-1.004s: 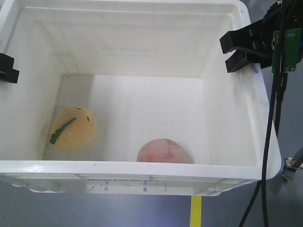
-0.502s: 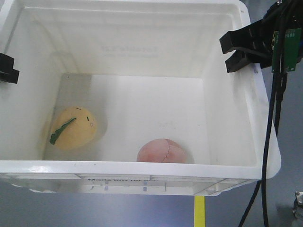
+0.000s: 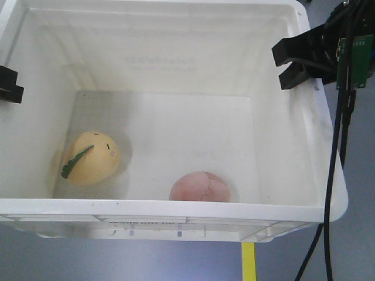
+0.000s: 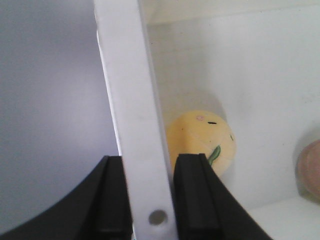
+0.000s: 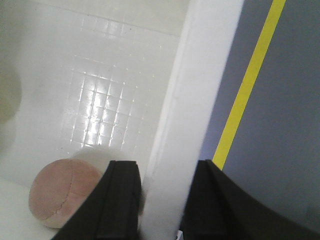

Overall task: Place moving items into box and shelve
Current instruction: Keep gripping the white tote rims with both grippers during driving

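The white box [image 3: 176, 208] fills the front view, hanging above the grey floor. Inside on its bottom lie the two moving items: a pale yellow ball with a green leaf strip [image 3: 91, 157] at the left and a pinkish-brown ball [image 3: 200, 187] by the near wall. My left gripper [image 3: 9, 85] is shut on the left rim; the wrist view shows the rim [image 4: 132, 100] pinched between its fingers [image 4: 152, 200], with the yellow ball [image 4: 200, 140] beyond. My right gripper [image 3: 288, 64] is shut on the right rim [image 5: 200, 100], its fingers [image 5: 162, 200] on either side, the pinkish ball [image 5: 60, 192] close by.
Grey floor lies under the box, with a yellow tape line [image 3: 248, 260] at the bottom and the same line [image 5: 245, 90] running past the right rim. Black cables [image 3: 337, 164] hang down outside the box's right wall.
The floor under the box has slid: a metal object at the lower right has left the view. Both balls and both grips look the same.
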Tool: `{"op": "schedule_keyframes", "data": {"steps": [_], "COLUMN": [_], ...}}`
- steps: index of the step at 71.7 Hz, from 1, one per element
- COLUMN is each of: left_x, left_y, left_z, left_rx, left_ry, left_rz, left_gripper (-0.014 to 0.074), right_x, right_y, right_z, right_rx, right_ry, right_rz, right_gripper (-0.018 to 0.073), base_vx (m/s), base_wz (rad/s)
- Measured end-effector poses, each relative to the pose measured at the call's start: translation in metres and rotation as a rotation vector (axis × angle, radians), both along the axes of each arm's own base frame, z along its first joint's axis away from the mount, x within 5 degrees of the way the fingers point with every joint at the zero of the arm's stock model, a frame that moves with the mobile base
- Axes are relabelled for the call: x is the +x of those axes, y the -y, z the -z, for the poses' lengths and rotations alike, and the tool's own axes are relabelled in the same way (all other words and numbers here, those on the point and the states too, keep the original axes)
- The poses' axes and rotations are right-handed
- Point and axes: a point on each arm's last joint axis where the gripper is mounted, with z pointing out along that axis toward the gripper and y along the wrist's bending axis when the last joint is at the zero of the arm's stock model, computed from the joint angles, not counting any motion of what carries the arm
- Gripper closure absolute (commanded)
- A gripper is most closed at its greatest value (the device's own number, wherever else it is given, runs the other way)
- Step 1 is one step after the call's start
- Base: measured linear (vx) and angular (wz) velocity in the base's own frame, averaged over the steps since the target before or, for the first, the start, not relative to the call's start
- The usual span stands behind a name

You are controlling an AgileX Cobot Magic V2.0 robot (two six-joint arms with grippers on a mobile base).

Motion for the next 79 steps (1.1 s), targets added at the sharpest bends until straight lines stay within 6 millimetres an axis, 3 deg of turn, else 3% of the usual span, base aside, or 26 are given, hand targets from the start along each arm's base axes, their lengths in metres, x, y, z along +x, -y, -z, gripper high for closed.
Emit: {"op": "schedule_keyframes", "data": {"steps": [79], "left_x": [0.0000], "left_y": [-0.0001], "left_z": [0.0000], "left_rx": [0.001], "left_ry": [0.000], "left_rz": [0.000], "left_gripper": [0.0613], "right_x": [0.0000], "right_y": [-0.0001], "right_z": [0.0000], "right_rx": [0.001], "right_ry": [0.000], "right_rz": [0.000], "right_gripper": [0.0571], "base_vx": [0.45], "base_wz": [-0.21]}}
